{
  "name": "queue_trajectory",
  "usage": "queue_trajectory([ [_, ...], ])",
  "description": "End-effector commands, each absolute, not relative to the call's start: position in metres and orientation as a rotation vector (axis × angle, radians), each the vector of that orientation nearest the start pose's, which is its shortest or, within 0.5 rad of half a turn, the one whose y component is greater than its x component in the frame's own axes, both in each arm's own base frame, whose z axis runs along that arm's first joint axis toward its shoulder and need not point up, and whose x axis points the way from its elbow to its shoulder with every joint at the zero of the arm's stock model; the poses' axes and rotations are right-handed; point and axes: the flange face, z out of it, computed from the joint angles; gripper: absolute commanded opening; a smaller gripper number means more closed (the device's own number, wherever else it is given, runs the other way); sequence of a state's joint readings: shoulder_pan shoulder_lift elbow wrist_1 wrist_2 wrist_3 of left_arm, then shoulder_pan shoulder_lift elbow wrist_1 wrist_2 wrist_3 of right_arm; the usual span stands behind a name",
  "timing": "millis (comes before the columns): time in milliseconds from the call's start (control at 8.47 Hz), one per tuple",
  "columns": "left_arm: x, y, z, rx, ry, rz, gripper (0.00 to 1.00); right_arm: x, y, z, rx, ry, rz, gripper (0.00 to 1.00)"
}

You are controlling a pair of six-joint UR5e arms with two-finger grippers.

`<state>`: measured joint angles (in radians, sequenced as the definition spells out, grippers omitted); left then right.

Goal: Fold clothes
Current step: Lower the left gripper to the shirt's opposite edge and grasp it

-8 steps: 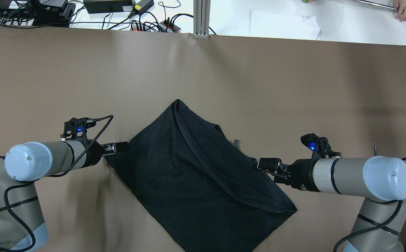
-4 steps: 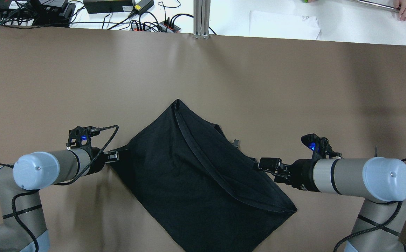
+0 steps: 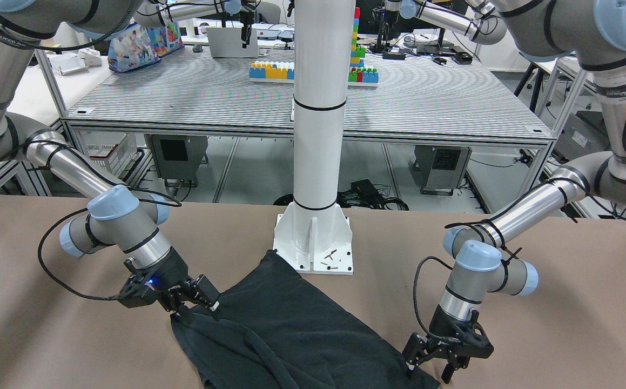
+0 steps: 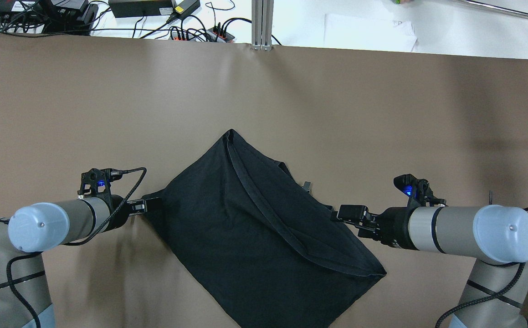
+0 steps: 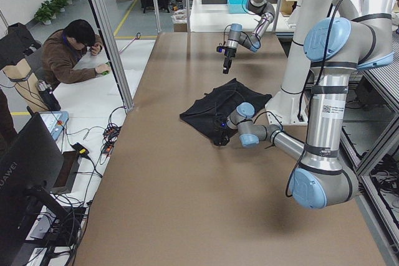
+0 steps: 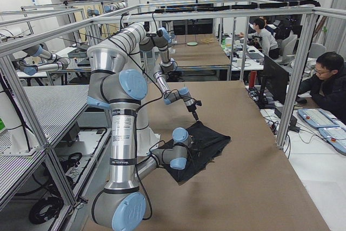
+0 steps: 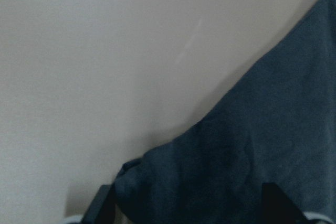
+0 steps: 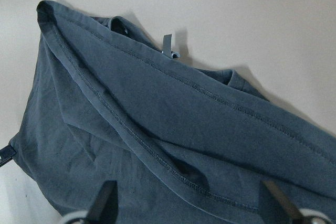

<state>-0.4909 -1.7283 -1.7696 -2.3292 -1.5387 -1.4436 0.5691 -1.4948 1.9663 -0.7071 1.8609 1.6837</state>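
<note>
Front view: a soft black garment (image 3: 291, 329) lies flat on the brown surface (image 3: 561, 302), between the left tool (image 3: 432, 364) and the right tool (image 3: 196, 303).

Overhead: it is a folded oblong with stitched hems, its long axis slanting across the line between both tools.

Wrist views: each tool's jaws stand spread, with cloth between and ahead of them.

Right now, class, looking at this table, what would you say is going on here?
Two robot arms are working on a black garment that lies rumpled and partly doubled over on the brown table. The left hand sits low at the garment's left edge, and the right hand at its right edge. The wrist views show each hand open, with fabric between its jaws. Neither has gripped yet, and the fold is not done.
</note>
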Motion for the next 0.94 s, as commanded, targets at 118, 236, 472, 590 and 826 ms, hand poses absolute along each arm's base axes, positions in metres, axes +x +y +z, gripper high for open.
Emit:
queue_trajectory([
  [118,0.438,-0.386,0.4,0.368,1.067,-0.338,0.99,-0.362,-0.357,0.333,0.062,-1.355,0.384,0.94],
  [236,0.442,-0.383,0.399,0.365,1.07,-0.331,0.98,-0.363,-0.357,0.334,0.062,-1.353,0.383,0.94],
  [472,0.448,-0.38,0.394,0.362,1.081,-0.326,0.61,-0.363,-0.357,0.334,0.062,-1.353,0.383,0.94],
  [590,0.449,-0.381,0.394,0.361,1.078,-0.326,0.3,-0.363,-0.357,0.334,0.062,-1.353,0.383,0.94],
  [826,0.448,-0.38,0.391,0.361,1.086,-0.324,0.0,-0.362,-0.357,0.334,0.062,-1.352,0.383,0.94],
])
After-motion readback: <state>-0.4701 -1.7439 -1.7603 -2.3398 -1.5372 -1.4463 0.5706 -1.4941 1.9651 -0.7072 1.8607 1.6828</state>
